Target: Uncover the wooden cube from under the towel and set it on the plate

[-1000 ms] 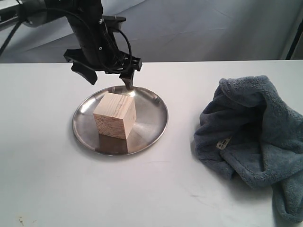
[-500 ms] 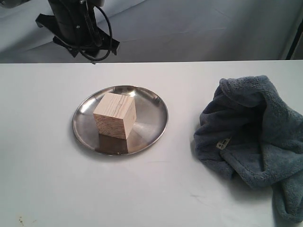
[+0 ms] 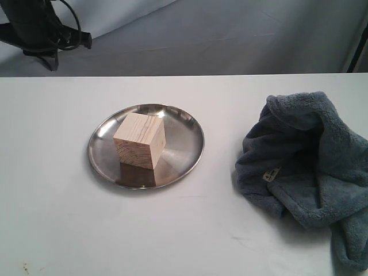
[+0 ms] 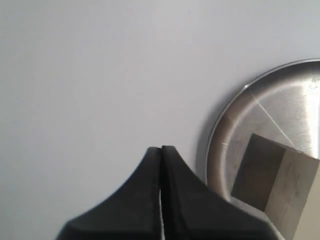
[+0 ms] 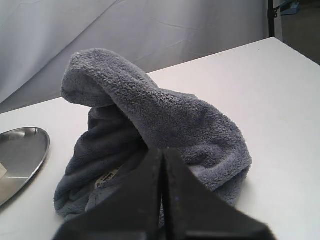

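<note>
Wooden cube [image 3: 140,140] on the plate [image 3: 185,145], towel [image 3: 305,161] well apart — left hand [image 4: 161,149], right hand [image 5: 162,150]: jaws together (empty).

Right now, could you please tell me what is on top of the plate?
Only the cube stands on the plate, with nothing on top of it. The patch of plate beneath the cube is covered, so it cannot be seen. The towel lies apart.
</note>
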Controlling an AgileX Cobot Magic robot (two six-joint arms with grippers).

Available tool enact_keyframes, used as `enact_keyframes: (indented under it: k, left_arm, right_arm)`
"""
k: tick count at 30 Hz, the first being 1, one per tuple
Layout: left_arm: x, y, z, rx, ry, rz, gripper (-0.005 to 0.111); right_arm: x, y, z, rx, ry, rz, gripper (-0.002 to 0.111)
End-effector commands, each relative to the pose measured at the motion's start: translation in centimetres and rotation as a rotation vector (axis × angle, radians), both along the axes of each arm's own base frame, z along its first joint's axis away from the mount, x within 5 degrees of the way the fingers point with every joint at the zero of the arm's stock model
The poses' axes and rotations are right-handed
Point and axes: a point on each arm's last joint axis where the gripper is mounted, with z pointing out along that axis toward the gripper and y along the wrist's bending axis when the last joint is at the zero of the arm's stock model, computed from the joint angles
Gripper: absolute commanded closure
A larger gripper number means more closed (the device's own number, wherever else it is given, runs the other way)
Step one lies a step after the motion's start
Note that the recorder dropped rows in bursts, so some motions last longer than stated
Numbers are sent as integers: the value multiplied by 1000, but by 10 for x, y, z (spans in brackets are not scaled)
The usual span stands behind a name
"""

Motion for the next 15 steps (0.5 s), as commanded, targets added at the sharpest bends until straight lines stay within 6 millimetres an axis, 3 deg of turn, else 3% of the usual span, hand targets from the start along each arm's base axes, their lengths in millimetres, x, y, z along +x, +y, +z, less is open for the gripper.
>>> enact_keyframes:
  k: [1, 7, 15]
  left_arm:
    - [-1, 17, 5, -39, 9, -18, 107]
    - [-14, 27, -5, 53, 56, 0, 107]
    - [-34, 31, -5, 43, 82, 53, 107]
  right_arm:
    - [0, 0, -1, -15, 6, 1, 108]
    - [0, 0, -1, -15, 6, 1, 108]
    - [0, 0, -1, -15, 6, 1, 108]
